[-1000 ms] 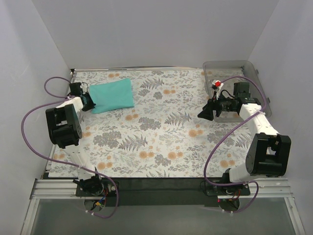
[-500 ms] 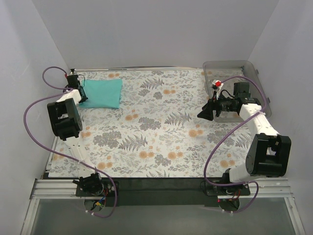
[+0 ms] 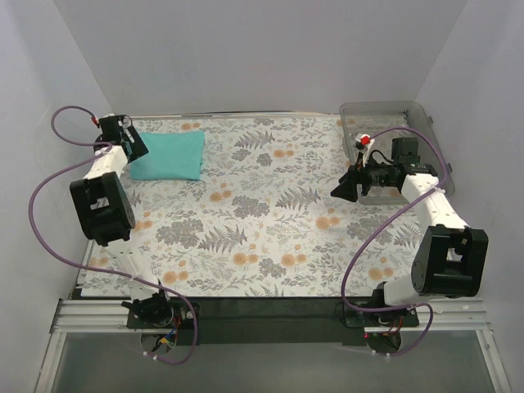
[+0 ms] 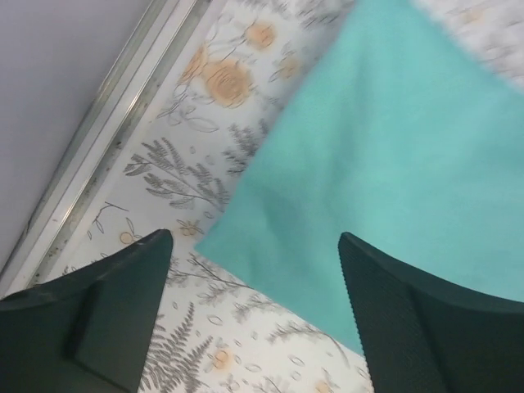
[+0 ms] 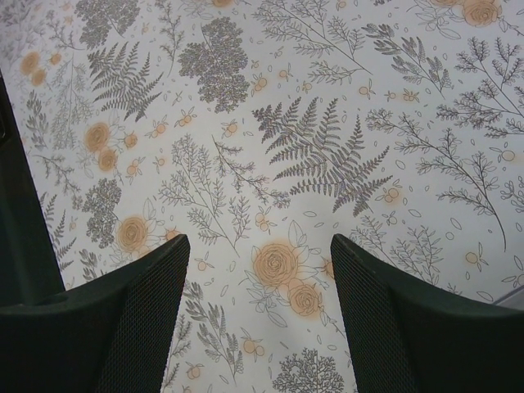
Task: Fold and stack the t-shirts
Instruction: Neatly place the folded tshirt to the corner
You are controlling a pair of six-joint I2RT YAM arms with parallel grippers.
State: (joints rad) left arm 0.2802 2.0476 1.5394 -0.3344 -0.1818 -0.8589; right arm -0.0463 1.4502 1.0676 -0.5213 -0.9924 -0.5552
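Observation:
A folded teal t-shirt point(image 3: 169, 155) lies flat on the floral table at the far left; in the left wrist view its cloth point(image 4: 385, 155) fills the upper right, one corner pointing down between the fingers. My left gripper point(image 3: 137, 147) hovers at the shirt's left edge, open and holding nothing point(image 4: 255, 246). On the right side my right gripper point(image 3: 342, 190) hangs above bare tablecloth, open and empty point(image 5: 260, 246).
A clear plastic bin point(image 3: 386, 131) stands at the back right, behind the right arm. The table's metal rail point(image 4: 106, 139) and the white wall run close along the left gripper. Purple cables loop beside both arms.
My left gripper has let go of the shirt and opened, pulling back toward the far left corner. The shirt settled flat after sliding left. The right arm has stayed still.

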